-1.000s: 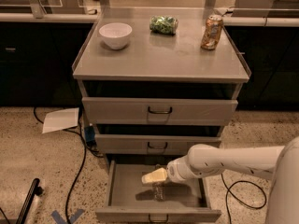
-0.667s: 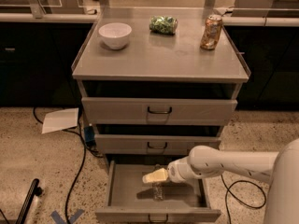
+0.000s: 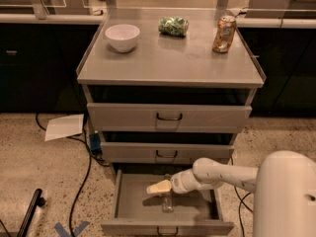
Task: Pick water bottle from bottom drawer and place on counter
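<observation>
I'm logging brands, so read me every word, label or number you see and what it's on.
Nothing can be read.
Dented orange soda can: print too blurred.
Small clear plastic water bottle: label too small; the pincer hangs over it in the open grey metal bottom drawer.

Your claw hangs inside the open bottom drawer, coming in from the right, just above the water bottle, which stands upright near the drawer's middle. On the tabletop you can see a white bowl at the left, a green packet at the back and an orange can at the right.
</observation>
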Controlling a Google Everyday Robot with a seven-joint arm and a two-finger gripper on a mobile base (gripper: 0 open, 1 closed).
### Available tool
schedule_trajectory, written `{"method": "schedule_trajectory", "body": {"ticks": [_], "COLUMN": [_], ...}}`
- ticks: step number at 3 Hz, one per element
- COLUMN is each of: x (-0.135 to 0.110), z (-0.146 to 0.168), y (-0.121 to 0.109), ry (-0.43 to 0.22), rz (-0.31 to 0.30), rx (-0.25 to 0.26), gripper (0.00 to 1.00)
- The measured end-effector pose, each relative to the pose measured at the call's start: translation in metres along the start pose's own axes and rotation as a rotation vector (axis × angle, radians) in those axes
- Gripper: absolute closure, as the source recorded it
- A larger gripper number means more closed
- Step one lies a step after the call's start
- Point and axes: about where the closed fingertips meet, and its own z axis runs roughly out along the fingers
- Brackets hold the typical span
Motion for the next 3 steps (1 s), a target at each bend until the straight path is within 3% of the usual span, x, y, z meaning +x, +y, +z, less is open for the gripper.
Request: {"method": "schedule_trajectory", "body": {"ticks": [2, 3], "x": [0.002, 0.004], "z": [0.001, 0.010], "y": [0.004, -0.010], "ry": [-0.002, -0.029], "rz": [-0.021, -0.002], "rx": [-0.020, -0.075], "gripper": [0.00, 0.00]}}
